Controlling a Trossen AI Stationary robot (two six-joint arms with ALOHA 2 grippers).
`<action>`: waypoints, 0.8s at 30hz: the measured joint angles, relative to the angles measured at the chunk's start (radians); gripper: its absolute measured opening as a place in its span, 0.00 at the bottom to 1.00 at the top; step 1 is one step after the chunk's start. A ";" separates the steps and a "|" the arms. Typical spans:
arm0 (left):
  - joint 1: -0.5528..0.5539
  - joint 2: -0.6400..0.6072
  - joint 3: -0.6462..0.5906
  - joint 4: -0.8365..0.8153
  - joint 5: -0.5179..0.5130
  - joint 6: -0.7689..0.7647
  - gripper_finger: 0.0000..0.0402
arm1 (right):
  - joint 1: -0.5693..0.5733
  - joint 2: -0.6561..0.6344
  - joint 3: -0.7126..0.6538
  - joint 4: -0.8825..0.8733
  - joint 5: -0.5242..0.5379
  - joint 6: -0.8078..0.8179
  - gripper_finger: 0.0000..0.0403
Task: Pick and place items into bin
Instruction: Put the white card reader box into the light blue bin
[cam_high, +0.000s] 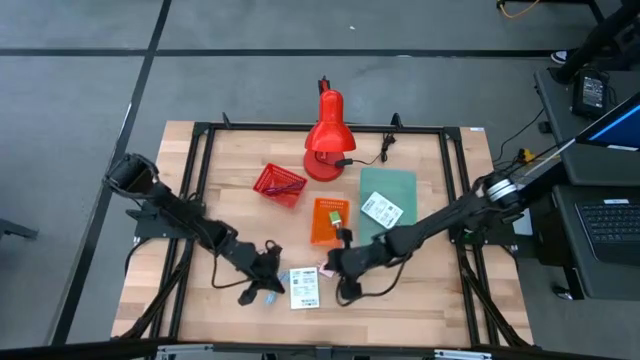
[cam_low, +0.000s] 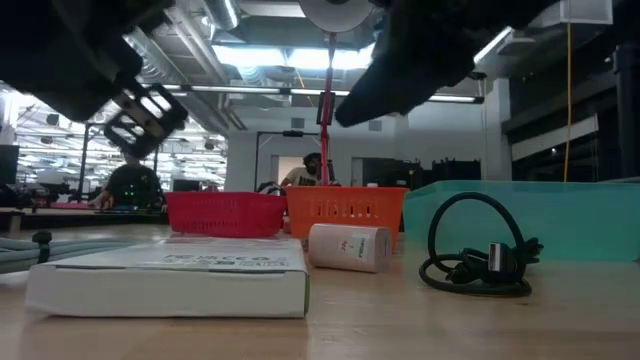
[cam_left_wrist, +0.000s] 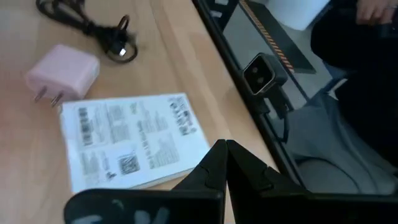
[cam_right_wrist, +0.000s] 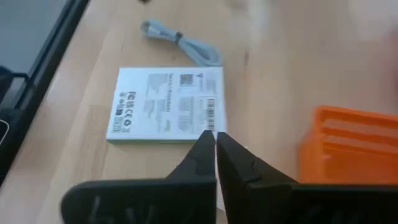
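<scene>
Both pincers are being held closed and empty low over the bench's front: the left pincer (cam_high: 262, 290) beside the white printed packet (cam_high: 304, 288), the right pincer (cam_high: 335, 268) by the pink charger cube (cam_left_wrist: 62, 71) and black cable (cam_low: 478, 262). Several items are lying unbinned; a second packet (cam_high: 381, 210) is resting on the green bin (cam_high: 388, 186), one small item in the orange bin (cam_high: 328, 221).

Left arm reaches in from left edge, stretched diagonally toward front centre, wrist low. Left gripper (cam_high: 262, 283) near front edge, fingers (cam_left_wrist: 211, 171) pressed together, nothing between them. Right arm comes in from right side, stretched long across toward centre front. Right gripper (cam_high: 335, 268) low, fingers (cam_right_wrist: 202, 152) closed tip to tip, empty. Grippers near each other, apart.
</scene>
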 joint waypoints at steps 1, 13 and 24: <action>-0.024 0.000 0.006 0.000 -0.032 0.001 0.00 | 0.005 0.023 0.035 -0.029 0.000 0.000 0.00; -0.210 0.000 0.087 -0.248 -0.430 -0.117 0.01 | 0.043 0.205 0.239 -0.116 -0.044 0.063 0.00; -0.238 0.001 0.087 -0.260 -0.509 -0.202 0.02 | 0.046 0.288 0.240 -0.085 -0.043 0.113 0.00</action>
